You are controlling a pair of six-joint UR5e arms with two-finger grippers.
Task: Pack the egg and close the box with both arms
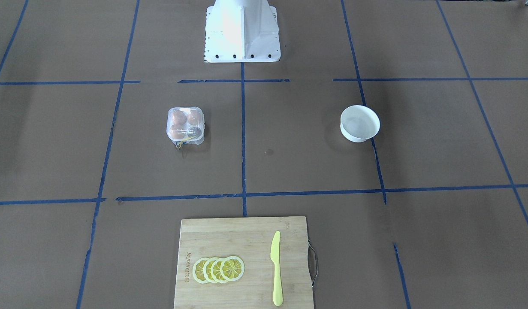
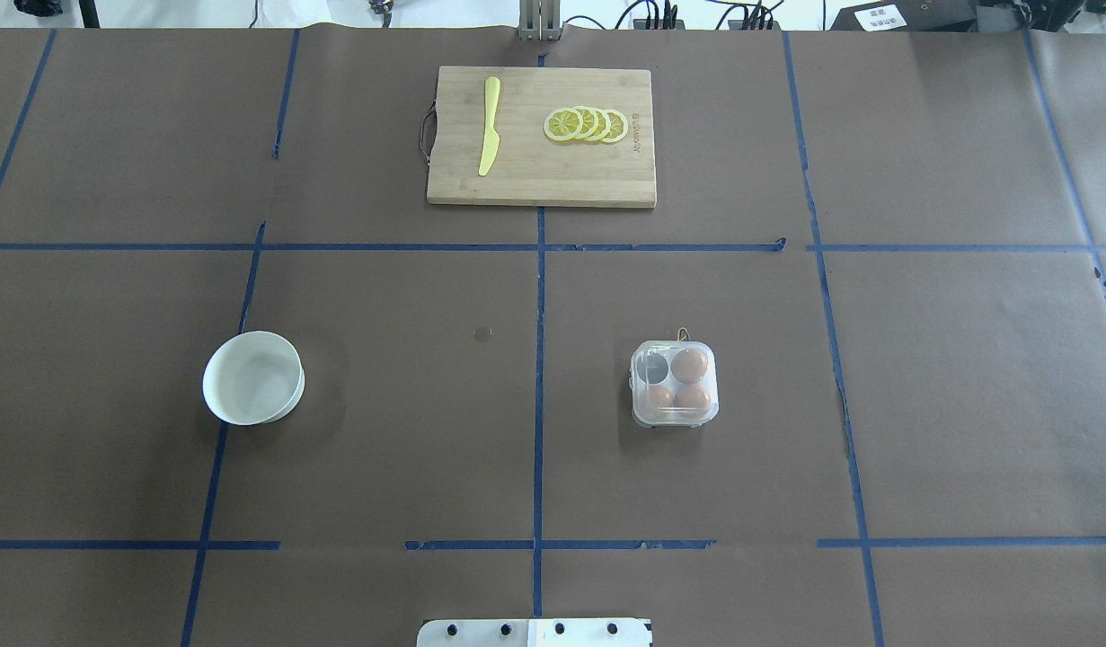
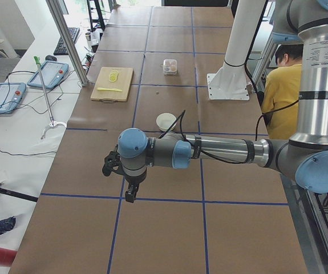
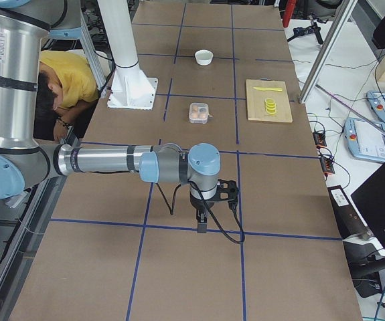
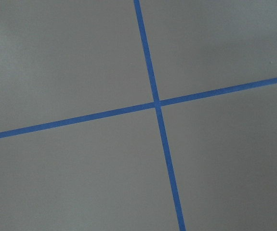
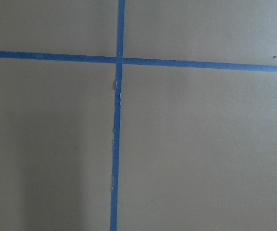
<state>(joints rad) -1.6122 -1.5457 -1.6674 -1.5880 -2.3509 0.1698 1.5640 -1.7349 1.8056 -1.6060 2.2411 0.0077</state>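
The left gripper point(image 3: 129, 197) is hanging fingers-down over the brown paper of the table point(image 2: 382, 449), well apart from everything on it. It is showing only in the side view, so I cannot tell whether its jaws are parted or together. Its wrist camera is taking in nothing but paper and a crossing of blue tape point(image 5: 157, 104). The left arm point(image 3: 226, 149) is stretching out level above the table.

The right gripper point(image 4: 201, 229) is likewise pointing down at a tape crossing, far from the objects. Its jaw state cannot be told either. The right arm point(image 4: 105, 160) is reaching out level behind it.

Neither gripper is holding anything that shows.

Read from the overhead view, with 12 o'clock away from the robot, the box point(image 2: 675, 383) is sitting at about 3 o'clock of the table's middle. Its clear lid is lying over the cups rather than flung aside. Three eggs point(image 2: 689, 365) are resting inside, filling the cups at 1, 5 and 7 o'clock. The cup at 11 o'clock is showing dark.

A white bowl point(image 2: 252, 382) is standing at 9 o'clock, well apart from the box. At 12 o'clock a cutting board point(image 2: 535, 175) is carrying a yellow knife point(image 2: 490, 126) and overlapping lemon slices point(image 2: 587, 125). The white base block point(image 2: 535, 633) is sitting at 6 o'clock.
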